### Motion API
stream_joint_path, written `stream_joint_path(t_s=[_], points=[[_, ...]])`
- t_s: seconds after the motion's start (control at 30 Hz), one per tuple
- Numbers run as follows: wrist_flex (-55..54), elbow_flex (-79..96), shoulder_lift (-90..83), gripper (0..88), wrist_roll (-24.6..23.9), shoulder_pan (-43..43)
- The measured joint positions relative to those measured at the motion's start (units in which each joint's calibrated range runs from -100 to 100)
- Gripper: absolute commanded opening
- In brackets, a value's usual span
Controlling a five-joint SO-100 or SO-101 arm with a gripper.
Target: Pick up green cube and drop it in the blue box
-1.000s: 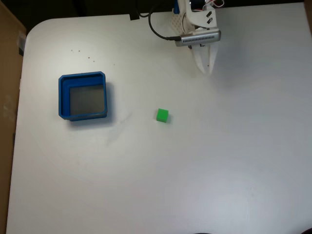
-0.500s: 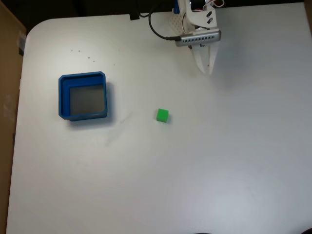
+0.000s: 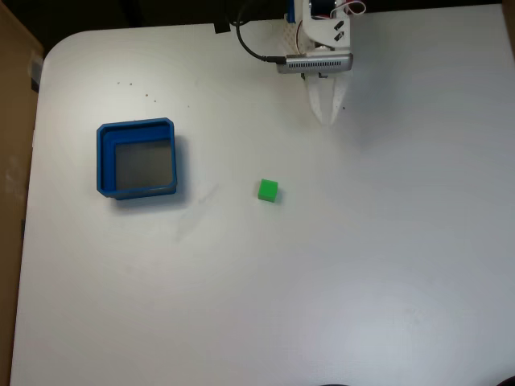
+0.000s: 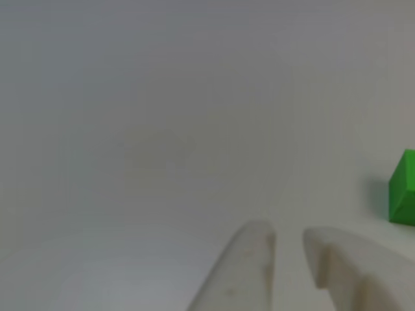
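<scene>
Gripper (image 3: pixel 325 121), fingers nearly together w/ nothing held, hovering at table's top edge; green cube (image 3: pixel 268 190) sitting down-left in fixed view

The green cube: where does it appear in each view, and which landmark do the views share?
Fixed view: the green cube sits near the middle of the table, right of the blue box, below-left of the tool.
Other view: cube at the right edge, cut off.
Shared landmark: the tool's white fingers.

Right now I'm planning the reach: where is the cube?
In the fixed view the cube sits alone on the white table, right of the box and below-left of the gripper.
</scene>
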Motion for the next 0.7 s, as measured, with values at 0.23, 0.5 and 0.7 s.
stream_joint_path(t_s=[0.23,0.5,0.7], points=[[0.0,0.0,0.0,0.5,0.0,6.2],[0.0,0.0,0.0,0.5,0.0,11.6],[0.0,0.0,0.0,0.5,0.0,11.8]])
